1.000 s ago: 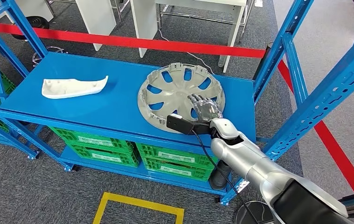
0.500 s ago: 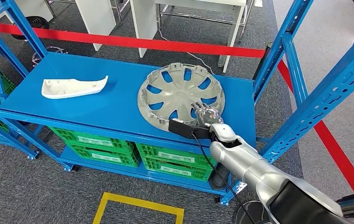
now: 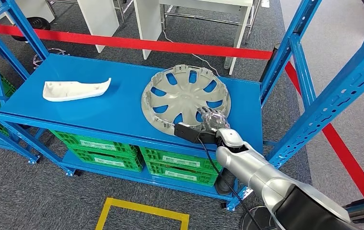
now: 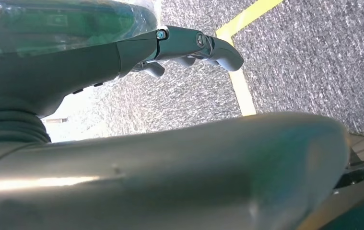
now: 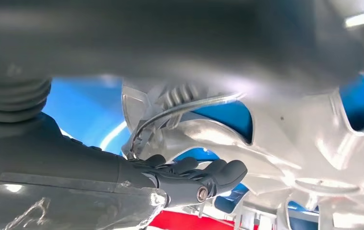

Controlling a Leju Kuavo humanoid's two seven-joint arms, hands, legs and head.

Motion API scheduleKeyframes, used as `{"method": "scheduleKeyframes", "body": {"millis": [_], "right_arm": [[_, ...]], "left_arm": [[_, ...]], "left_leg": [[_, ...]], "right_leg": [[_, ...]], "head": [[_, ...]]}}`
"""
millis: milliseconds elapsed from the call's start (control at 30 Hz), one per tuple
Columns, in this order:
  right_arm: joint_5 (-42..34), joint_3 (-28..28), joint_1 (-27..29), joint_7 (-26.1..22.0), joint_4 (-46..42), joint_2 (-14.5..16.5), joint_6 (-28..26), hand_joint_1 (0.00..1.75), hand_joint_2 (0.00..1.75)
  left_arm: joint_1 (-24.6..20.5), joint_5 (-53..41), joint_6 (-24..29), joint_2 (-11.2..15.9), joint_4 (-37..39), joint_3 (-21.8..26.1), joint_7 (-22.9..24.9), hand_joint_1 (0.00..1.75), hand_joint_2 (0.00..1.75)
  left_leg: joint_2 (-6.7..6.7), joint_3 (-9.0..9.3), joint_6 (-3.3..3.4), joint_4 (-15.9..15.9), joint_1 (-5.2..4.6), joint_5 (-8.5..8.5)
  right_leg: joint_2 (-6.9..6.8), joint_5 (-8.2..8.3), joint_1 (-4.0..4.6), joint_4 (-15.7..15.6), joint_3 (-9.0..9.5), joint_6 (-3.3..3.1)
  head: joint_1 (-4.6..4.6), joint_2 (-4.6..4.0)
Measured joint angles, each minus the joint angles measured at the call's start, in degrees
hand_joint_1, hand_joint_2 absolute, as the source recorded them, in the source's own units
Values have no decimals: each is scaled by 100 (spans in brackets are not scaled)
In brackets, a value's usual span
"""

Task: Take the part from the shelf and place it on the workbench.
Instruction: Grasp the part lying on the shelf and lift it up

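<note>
R hand (image 3: pixel 212 118) sits at the near edge of the silver wheel cover (image 3: pixel 184 98), fingers (image 5: pixel 204 175) laid on its rim on the side closest to the robot. In the R wrist view the dark fingers are at the cover's rim, but the view is blurred and too close, so can't tell if the hand truly holds it. The wheel cover lies flat, inner side up, on the blue shelf (image 3: pixel 122 103), reaching out ahead of the hand and to its left. A white curved part (image 3: pixel 76 89) lies on the same deck, well apart to the hand's left. Below the hand, under the deck, green crates (image 3: pixel 136 155) stand in a row. Past the shelf, beyond the hand, a red barrier belt (image 3: pixel 122 42) runs above the grey floor.

L hand (image 4: pixel 189 45) hangs over grey carpet near a yellow floor line (image 4: pixel 240 86), fingers loosely bent, nothing in them.
</note>
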Motion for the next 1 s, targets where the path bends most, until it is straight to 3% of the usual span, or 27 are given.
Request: {"method": "scheduleKeyframes", "body": {"millis": [633,667,767,800,1000], "right_arm": [[-633,-228,14,-640,122,50,-163,0,175],[-656,-240,14,-665,132,58,-169,10,175],[-716,-275,14,-722,162,72,-187,136,175],[-732,-285,15,-733,175,76,-192,169,175],[-791,-325,13,-761,236,84,-224,175,175]], "left_arm": [[-24,-121,-38,46,0,0,-14,0,0],[-32,-136,-25,56,-1,0,2,0,0],[-70,-179,3,97,-13,-1,55,0,0],[-87,-197,8,113,-25,-1,73,0,0],[-154,-244,16,182,-99,0,143,0,0]], "left_leg": [[1,7,0,0,0,0],[0,7,0,0,0,0],[0,7,0,0,1,0],[0,7,0,0,1,0],[0,7,0,0,1,0]], "right_leg": [[-1,0,0,0,7,0],[-1,0,1,0,7,0],[0,0,1,0,7,0],[0,0,1,0,7,0],[-1,0,1,0,8,0]], "head": [[1,0],[0,0],[-1,0],[0,0],[0,0]]}}
